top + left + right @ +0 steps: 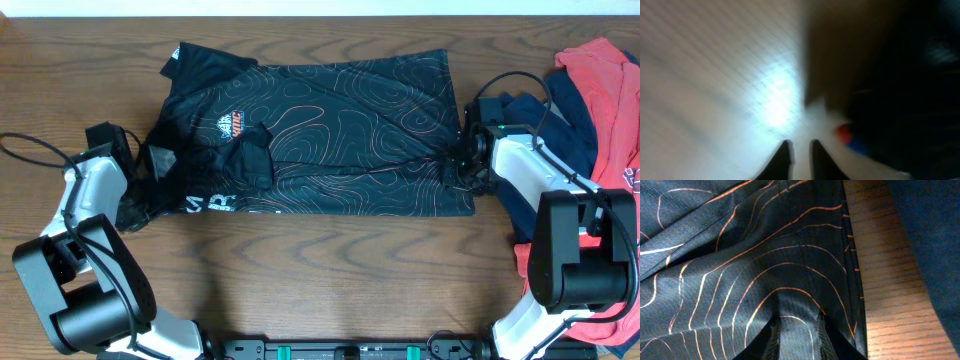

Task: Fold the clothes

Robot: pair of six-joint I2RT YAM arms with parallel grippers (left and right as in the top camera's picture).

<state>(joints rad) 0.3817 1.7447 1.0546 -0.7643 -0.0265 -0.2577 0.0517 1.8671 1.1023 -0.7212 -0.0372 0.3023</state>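
One black short-sleeved jersey (pixel 330 130), a smooth, slightly shiny knit covered in thin orange-white contour lines, lies spread across the middle of the brown wood-grain bench (pixel 330 270) in the overhead view. A colourful logo sits on its chest and white lettering near its lower left edge. Its left part is rumpled into folds, and its right part lies flatter. The left fingers (pixel 150 165) sit at that rumpled sleeve end. The right fingers (pixel 462 158) meet the jersey's right edge, where the cloth puckers into creases. Just beyond the right arm, a plain navy garment (pixel 515 205) and a soft red garment (pixel 605 90) lie heaped together at the bench's right end, partly covered by the arm. A thin black cable (pixel 30 150) loops beside the left arm.

From the left wrist the picture is heavily blurred. The two dark fingers (pixel 789 160) stand slightly apart, with only pale, glaring bench (pixel 715 75) showing in the narrow gap. Dark cloth (pixel 910 100) fills the right side, with a small red-and-blue patch at its edge.

From the right wrist the jersey (pixel 740 255) fills most of the view, its fine weave rising in ridges that converge on the fingers (pixel 774 339), which stand apart on the cloth. A strip of bench (pixel 880 280) runs along its hem, with navy cloth (pixel 935 255) beyond.
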